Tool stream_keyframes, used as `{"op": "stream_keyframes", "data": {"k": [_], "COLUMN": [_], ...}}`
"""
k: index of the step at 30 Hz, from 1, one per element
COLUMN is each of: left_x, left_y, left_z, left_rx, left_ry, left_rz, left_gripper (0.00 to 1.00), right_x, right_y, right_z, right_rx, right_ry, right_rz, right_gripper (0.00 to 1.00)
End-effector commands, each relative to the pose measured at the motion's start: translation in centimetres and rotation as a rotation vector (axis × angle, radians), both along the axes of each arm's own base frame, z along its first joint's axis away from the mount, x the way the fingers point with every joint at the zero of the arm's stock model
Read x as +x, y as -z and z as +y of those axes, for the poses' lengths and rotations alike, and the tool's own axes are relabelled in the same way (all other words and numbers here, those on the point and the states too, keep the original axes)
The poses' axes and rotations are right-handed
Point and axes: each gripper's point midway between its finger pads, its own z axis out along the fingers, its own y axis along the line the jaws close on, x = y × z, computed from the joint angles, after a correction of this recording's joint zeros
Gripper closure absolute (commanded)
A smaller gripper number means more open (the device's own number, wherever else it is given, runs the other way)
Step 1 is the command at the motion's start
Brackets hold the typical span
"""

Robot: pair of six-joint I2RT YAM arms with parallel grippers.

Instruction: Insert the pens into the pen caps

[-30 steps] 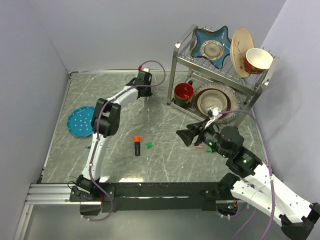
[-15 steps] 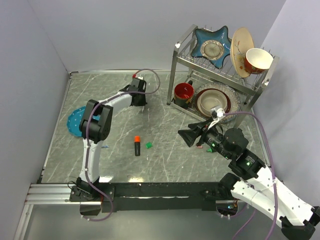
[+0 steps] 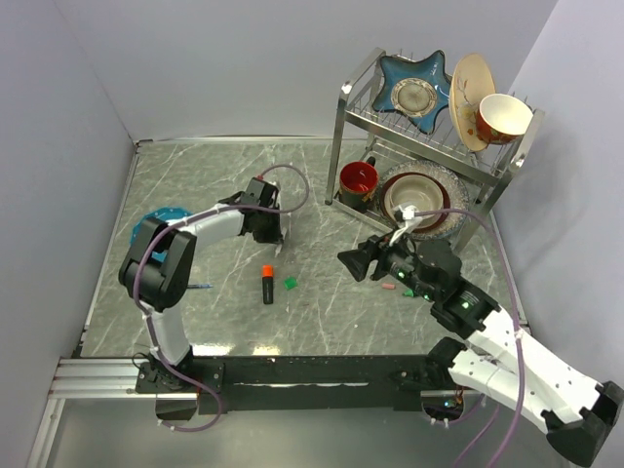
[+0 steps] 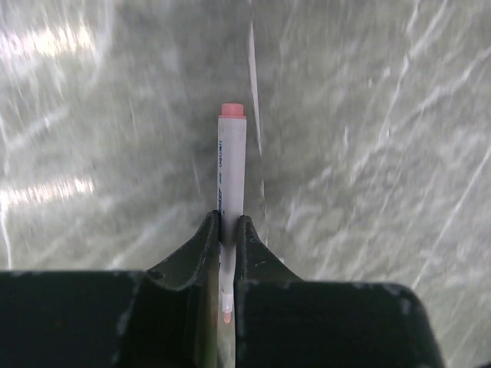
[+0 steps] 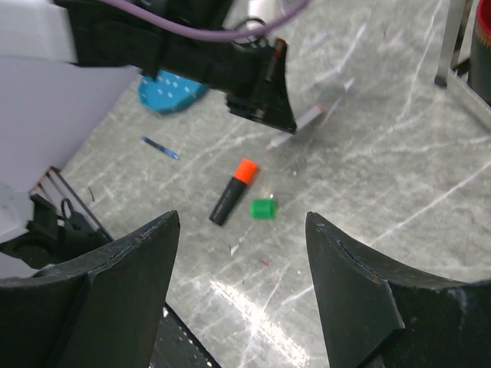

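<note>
Marker [image 3: 267, 284]: Nearest me, the stubby black one with the orange tip lies flat mid-table, untouched.
Green cap [image 3: 290, 283]: Just right of the marker, not touching it.
Pink cap [image 3: 387, 289]: A small pink piece on the table under my right arm; I judge it a cap, though it is too small to be sure.
Blue pen [image 3: 202, 287]: Thin and flat, well left of the marker, just beside my left arm.
Right gripper [image 3: 353, 263]: Hovers right of centre with its jaws spread wide, holding nothing and facing the marker.
Left gripper [image 4: 228, 224]: Farther in, pinched almost closed on the white pen.
White pen [image 4: 231, 153]: Clamped near the middle and, I judge, lifted clear of the table. About half of the barrel and its pink end jut past the fingertips.
Handling: I judge the pen light, stiff and smooth, so it could pivot or slide in so narrow a pinch. The hold near mid-barrel should help steady it. The caps look tiny and light, likely to skid if nudged.
Room: Open table lies between my two grippers. Plate [image 3: 161, 214] at far left sits partly under my left arm. The rack [image 3: 339, 146] and its crockery crowd the far right, its legs near the right gripper. Walls close in on the left and at the back.
</note>
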Motion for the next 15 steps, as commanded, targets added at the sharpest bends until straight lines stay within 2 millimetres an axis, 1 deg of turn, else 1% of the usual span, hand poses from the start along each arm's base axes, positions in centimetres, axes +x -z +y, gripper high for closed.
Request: {"op": "stream_keyframes", "data": {"k": [1,2,3,4,5,6,7,8,9,11,12,13,14,15], "left_x": [-0.9,-1.0,-1.3,-1.7,-1.8,-1.7,-2.1,-2.0,-2.1,-2.5,-2.8,-3.2,-3.4,-3.6], "left_y": [-2.7,-3.3,-3.6,-3.6,-4.1,-4.2,-3.9,-3.9,-3.9,-5.3,-5.9,-6.7,-7.7,-8.2], "left_z": [-0.4,-0.5,-0.7,-0.7,-0.8,-0.8,-0.7,-0.6,-0.7,-2.0,-2.4,-2.9,-3.0,-3.1], "left_rx": [-0.060,-0.074,-0.088,-0.094,-0.100,-0.105,-0.100,-0.096,-0.098,-0.176,-0.204,-0.239,-0.257,-0.265], "left_ry": [0.026,0.028,0.035,0.039,0.046,0.052,0.058,0.057,0.057,0.084,0.095,0.113,0.116,0.121], "left_rz": [-0.031,-0.041,-0.037,-0.035,-0.048,-0.064,-0.055,-0.054,-0.045,-0.039,-0.040,-0.035,-0.044,-0.043], "left_gripper": [0.99,0.99,0.99,0.99,0.99,0.99,0.99,0.99,0.99,0.99,0.99,0.99,0.99,0.99], "right_x": [0.7,0.9,1.2,1.5,2.1,2.4,2.4,2.4,2.1,1.9,2.1,2.4,3.3,4.0], "right_y": [-1.1,-0.8,-0.4,0.3,1.2,1.9,1.8,2.1,1.8,1.6,0.9,1.6,2.0,2.0], "right_z": [0.5,0.2,0.1,-0.1,-0.3,-0.5,-0.4,-0.2,0.2,0.5,0.8,0.5,0.2,0.1], "right_rx": [0.055,0.059,0.062,0.049,0.023,-0.002,-0.004,-0.011,0.003,0.017,0.041,0.036,0.029,0.022], "right_ry": [0.017,0.035,0.055,0.074,0.108,0.126,0.127,0.117,0.090,0.069,0.063,0.087,0.121,0.146], "right_rz": [-0.032,-0.034,-0.028,-0.012,0.014,0.030,0.036,0.047,0.048,0.031,-0.013,-0.025,-0.046,-0.083], "right_gripper": [0.26,0.26,0.26,0.26,0.27,0.27,0.27,0.27,0.27,0.27,0.27,0.27,0.27,0.29]}}
